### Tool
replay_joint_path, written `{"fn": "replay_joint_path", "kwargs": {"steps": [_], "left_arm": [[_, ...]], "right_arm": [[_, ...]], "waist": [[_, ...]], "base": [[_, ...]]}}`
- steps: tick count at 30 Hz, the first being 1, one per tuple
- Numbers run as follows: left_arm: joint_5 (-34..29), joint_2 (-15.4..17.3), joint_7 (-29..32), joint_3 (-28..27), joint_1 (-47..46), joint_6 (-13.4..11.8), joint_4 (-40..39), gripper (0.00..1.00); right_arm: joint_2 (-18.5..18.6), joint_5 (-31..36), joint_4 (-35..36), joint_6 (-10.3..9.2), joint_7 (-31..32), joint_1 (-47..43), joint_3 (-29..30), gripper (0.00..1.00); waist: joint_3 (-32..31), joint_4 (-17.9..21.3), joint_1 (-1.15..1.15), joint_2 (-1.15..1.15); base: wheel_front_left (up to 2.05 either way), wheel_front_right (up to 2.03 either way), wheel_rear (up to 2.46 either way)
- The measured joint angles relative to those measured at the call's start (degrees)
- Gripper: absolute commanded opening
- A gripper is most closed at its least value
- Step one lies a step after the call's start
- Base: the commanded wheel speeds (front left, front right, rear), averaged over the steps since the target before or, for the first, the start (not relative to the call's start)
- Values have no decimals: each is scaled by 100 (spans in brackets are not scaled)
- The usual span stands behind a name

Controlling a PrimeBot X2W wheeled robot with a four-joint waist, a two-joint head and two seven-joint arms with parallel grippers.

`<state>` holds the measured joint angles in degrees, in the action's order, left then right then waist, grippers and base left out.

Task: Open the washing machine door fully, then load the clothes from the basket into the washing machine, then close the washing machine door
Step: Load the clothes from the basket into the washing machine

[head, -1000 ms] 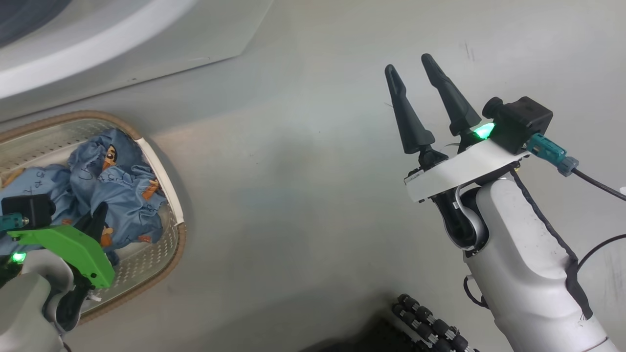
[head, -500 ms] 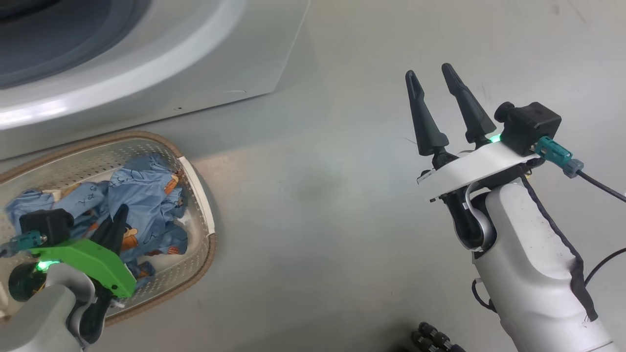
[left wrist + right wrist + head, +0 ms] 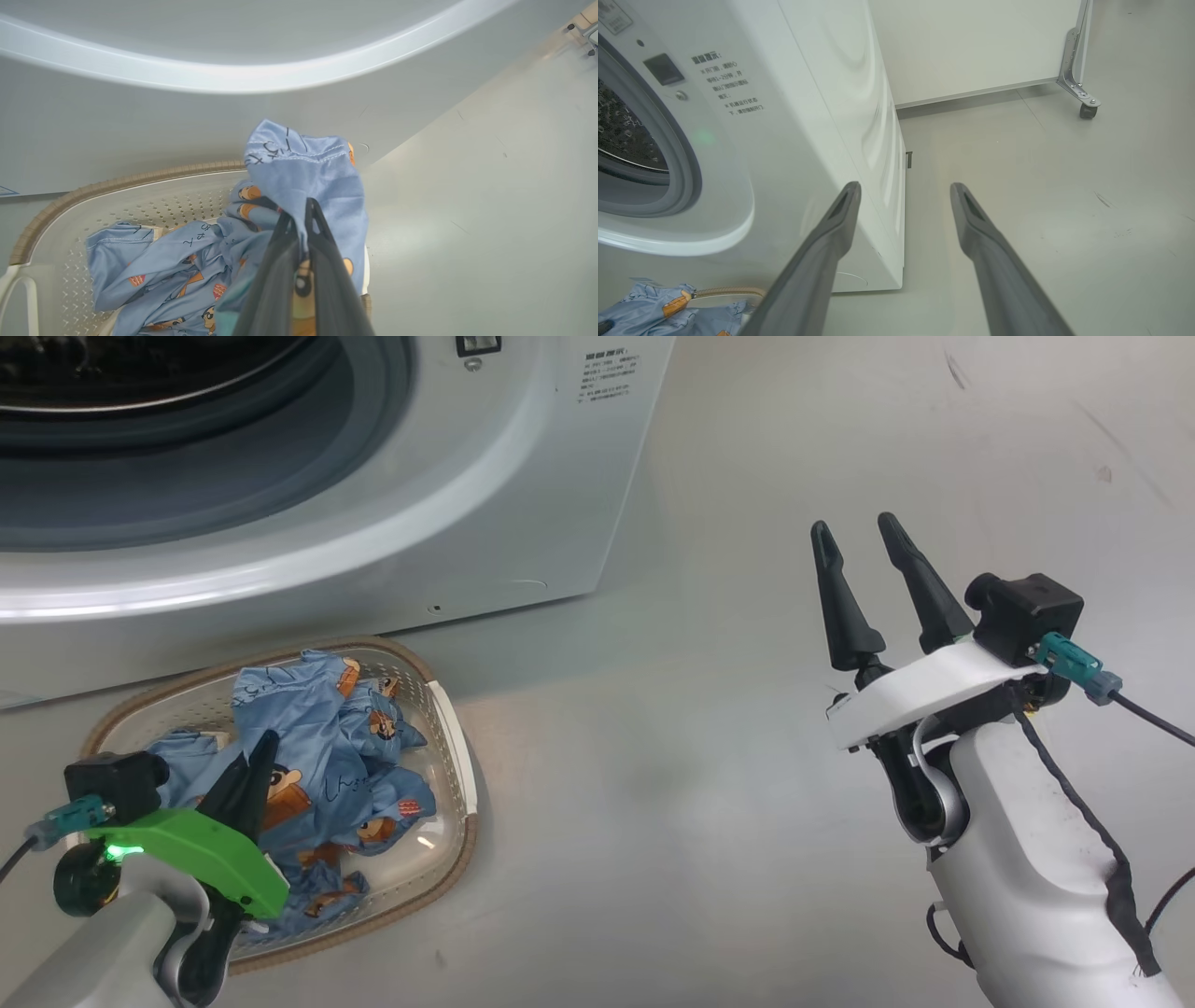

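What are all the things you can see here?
white front-loading washing machine: one, white with grey rubber ring, top left of head view
cream perforated plastic basket with brown rim: one, cream, on the floor before the machine
light blue cartoon-print clothes: one bunch, blue, in the basket
white panel on a dark wheel: one, white, beyond the machine
grey floor: one, grey, under everything
left gripper: one, dark fingers, shut on the clothes over the basket
right gripper: one, dark fingers, open over bare floor
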<state>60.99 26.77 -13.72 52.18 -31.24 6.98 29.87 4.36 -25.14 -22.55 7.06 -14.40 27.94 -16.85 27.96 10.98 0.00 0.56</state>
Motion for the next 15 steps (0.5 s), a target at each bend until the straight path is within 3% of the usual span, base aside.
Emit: {"fn": "replay_joint_path", "kwargs": {"steps": [11,15], "left_arm": [[5,-12,-51,-129,215,0,-305,0],[-31,-66,-51,-413,274,0,-488,0]], "right_arm": [[172,-19,-176,1,1,-368,105,100],[259,-52,-211,1,0,-489,132,100]], "waist": [[-715,-348,0,0],[-932,-462,0,0]], "base": [[0,0,0],[0,0,0]]}}
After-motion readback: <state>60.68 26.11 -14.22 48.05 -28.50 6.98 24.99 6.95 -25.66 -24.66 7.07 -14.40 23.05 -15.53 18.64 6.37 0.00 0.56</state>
